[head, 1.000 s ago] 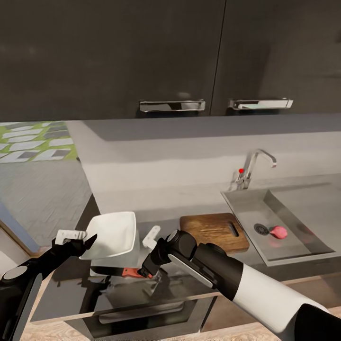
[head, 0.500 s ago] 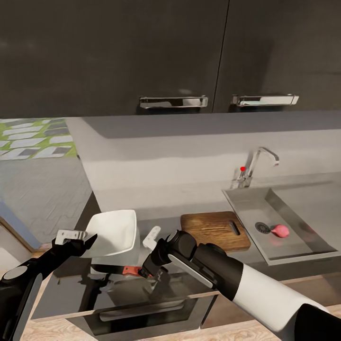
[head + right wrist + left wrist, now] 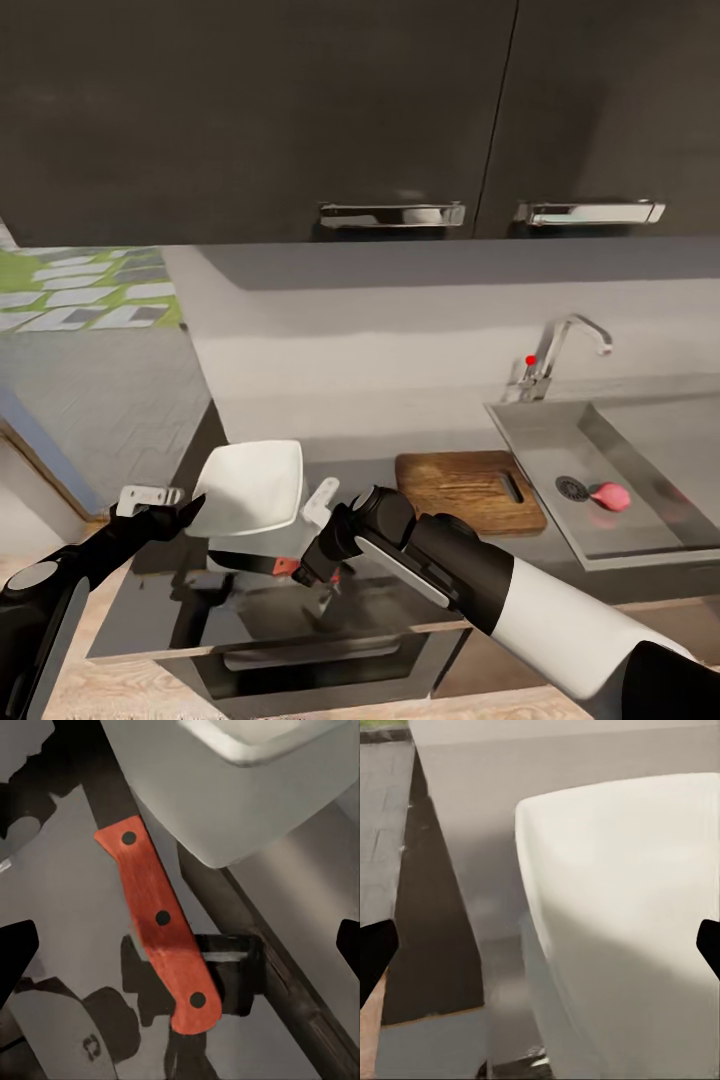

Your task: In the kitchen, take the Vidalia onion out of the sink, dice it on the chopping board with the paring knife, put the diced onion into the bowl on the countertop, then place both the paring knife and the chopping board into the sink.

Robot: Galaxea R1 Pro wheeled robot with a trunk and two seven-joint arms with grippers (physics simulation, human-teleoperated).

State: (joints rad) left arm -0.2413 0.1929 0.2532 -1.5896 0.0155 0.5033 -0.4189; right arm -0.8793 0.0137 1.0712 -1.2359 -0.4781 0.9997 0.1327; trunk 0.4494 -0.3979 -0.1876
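With the Vidalia onion (image 3: 611, 496) in the sink (image 3: 540, 440), the spread right gripper (image 3: 318, 540) hovers over the paring knife (image 3: 160, 921) beside the bowl (image 3: 252, 484); next, descend and pinch its handle.

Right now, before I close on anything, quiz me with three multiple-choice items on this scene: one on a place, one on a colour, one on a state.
1. Where is the Vidalia onion?
A. in the sink, beside the drain
B. on the chopping board
C. in the bowl

2. What colour is the paring knife handle?
A. white
B. reddish-orange
C. green

3. How is the right gripper?
A. shut on the handle
B. shut on the bowl
C. open, fingertips apart either side of the handle

Answers:
1 A, the pink bulb lies in the basin by the drain.
2 B, the right wrist view shows a reddish-orange riveted handle.
3 C, both fingertips sit at the frame's edges.
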